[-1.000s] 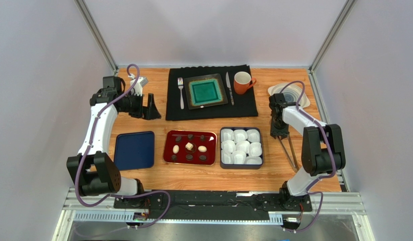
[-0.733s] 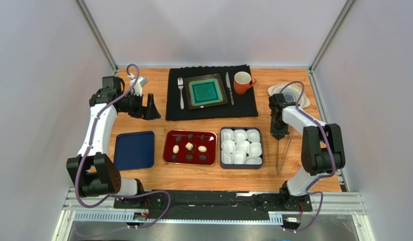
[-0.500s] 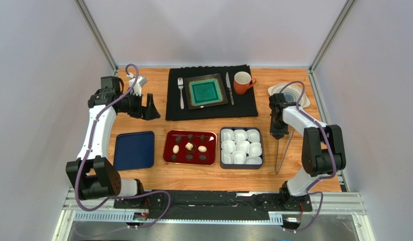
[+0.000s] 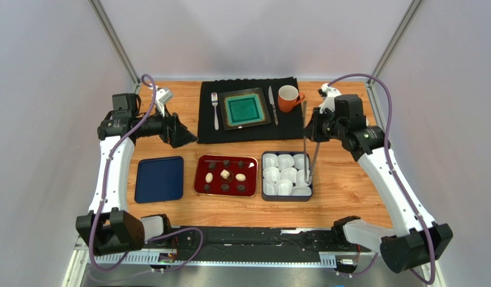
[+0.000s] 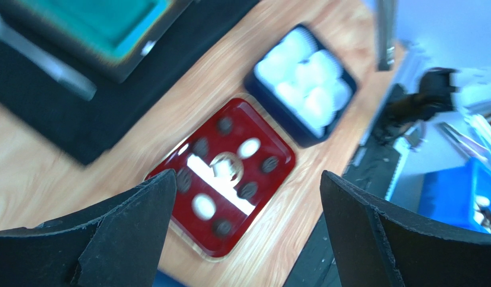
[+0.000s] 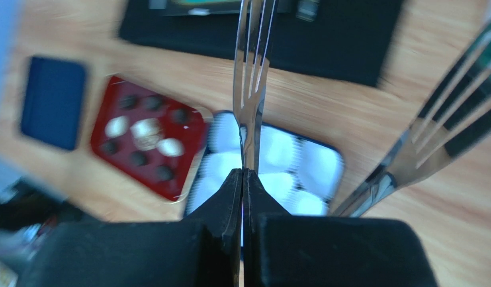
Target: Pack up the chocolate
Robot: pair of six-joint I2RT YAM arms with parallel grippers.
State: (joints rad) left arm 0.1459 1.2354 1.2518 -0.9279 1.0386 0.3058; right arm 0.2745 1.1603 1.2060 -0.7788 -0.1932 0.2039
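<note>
The chocolate point(image 4: 225, 174) lies on a red tray point(image 4: 197, 179) at the table's middle: several dark rounds, two white ovals and a pale cube. From the left wrist I look down on the chocolate point(image 5: 249, 147) and the tray point(image 5: 269, 188), blurred. My left gripper point(image 4: 185, 135) hovers open behind the tray, nothing between its fingers point(image 5: 134, 233). My right gripper point(image 4: 311, 128) is shut on metal tongs point(image 4: 313, 160), which hang with their joined end over a dark box of white paper cups point(image 4: 263, 177). In the right wrist view one forked tong blade point(image 6: 251, 66) runs out from the shut gripper point(image 6: 243, 174).
A dark blue tray point(image 4: 160, 178) lies left of the red one. Behind, a black mat point(image 4: 289, 127) carries a teal plate point(image 4: 246, 109), a fork point(image 4: 215, 111), a knife point(image 4: 271, 105) and an orange mug point(image 4: 288, 97).
My right gripper closed on the tongs lying at the table's right, lifted them and swung up and left over the cup box. The left gripper shifted slightly right.
</note>
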